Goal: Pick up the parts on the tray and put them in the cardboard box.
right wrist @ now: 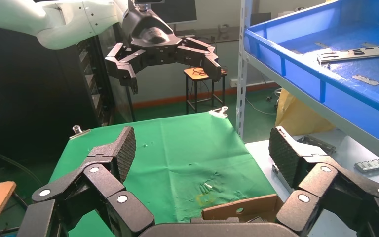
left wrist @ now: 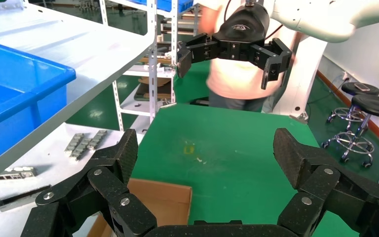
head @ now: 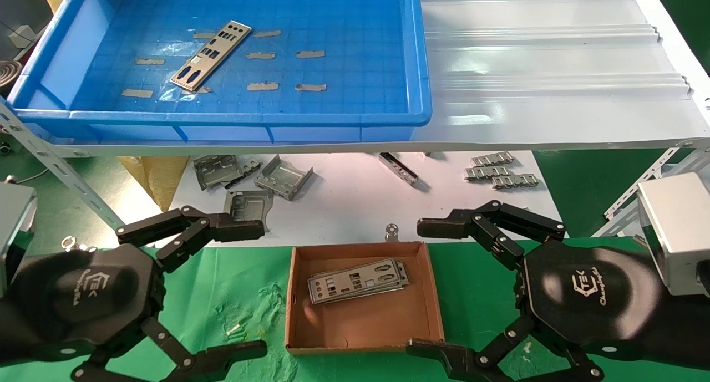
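While one part (head: 211,55) is lying in tray (head: 333,117) — left gripper (head: 252,290) and right gripper (head: 430,285) hovering splayed, flanking cardboard box (head: 363,321) — both empty.

Bright, even light overhead on my feeds.
Glare streaks the white shelf sheet (head: 554,66) right of the tray (head: 233,118); soft shadows beneath it.

You have a white corrugated sheet (head: 554,55) as the upper shelf surface. Below it, on a white board (head: 355,204), lie bent grey metal brackets (head: 283,178), and off to the right a cluster of small comb-like metal strips (head: 502,173). A green cloth (head: 233,293) covers the tabletop, with a binder clip (head: 392,232) at its far edge. In the left wrist view you can see two black stools (left wrist: 370,106).
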